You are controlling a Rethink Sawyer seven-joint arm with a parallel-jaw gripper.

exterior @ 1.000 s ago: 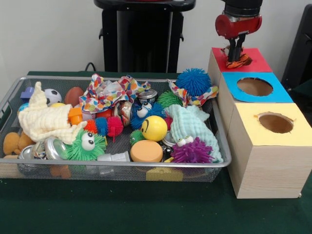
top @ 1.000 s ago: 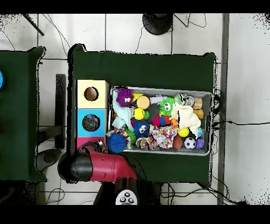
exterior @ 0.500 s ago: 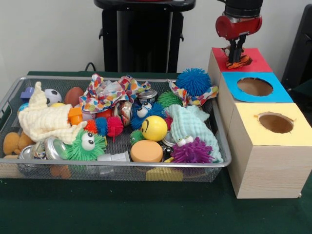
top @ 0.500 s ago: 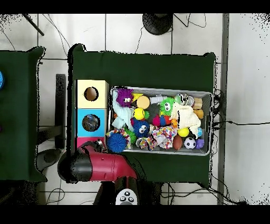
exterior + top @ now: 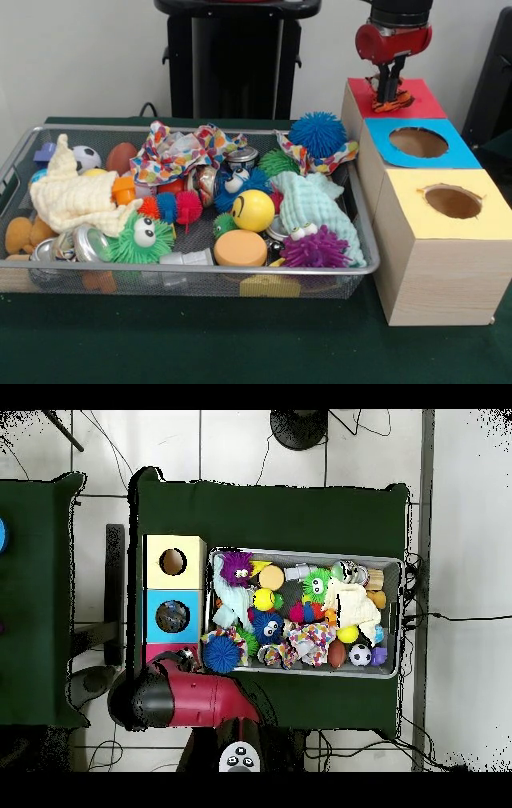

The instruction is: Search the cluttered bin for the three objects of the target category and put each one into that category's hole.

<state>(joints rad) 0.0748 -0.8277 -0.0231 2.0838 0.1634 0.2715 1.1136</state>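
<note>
My gripper (image 5: 390,93) hangs over the red-topped box (image 5: 416,100) at the far right, right above an orange and black striped toy (image 5: 392,103) that lies at that box's hole. The toy's lower part is hidden in the hole. In the overhead view the red arm (image 5: 195,699) covers most of the red-topped box (image 5: 160,650) and hides the gripper. The wire bin (image 5: 200,273) holds several toys: a blue spiky ball (image 5: 318,133), a yellow smiley ball (image 5: 253,210), a purple fuzzy creature (image 5: 318,248) and a green fuzzy creature (image 5: 140,238).
A blue-topped box (image 5: 448,156) and a yellow-topped box (image 5: 416,208), each with a round hole, stand in a row nearer than the red one. Cloths, cans and small balls fill the bin (image 5: 300,552). A black stand (image 5: 232,60) rises behind it.
The gripper has stayed at the same height above the red-topped box. The striped toy shows about as much as before and sits at the same height at the hole.
</note>
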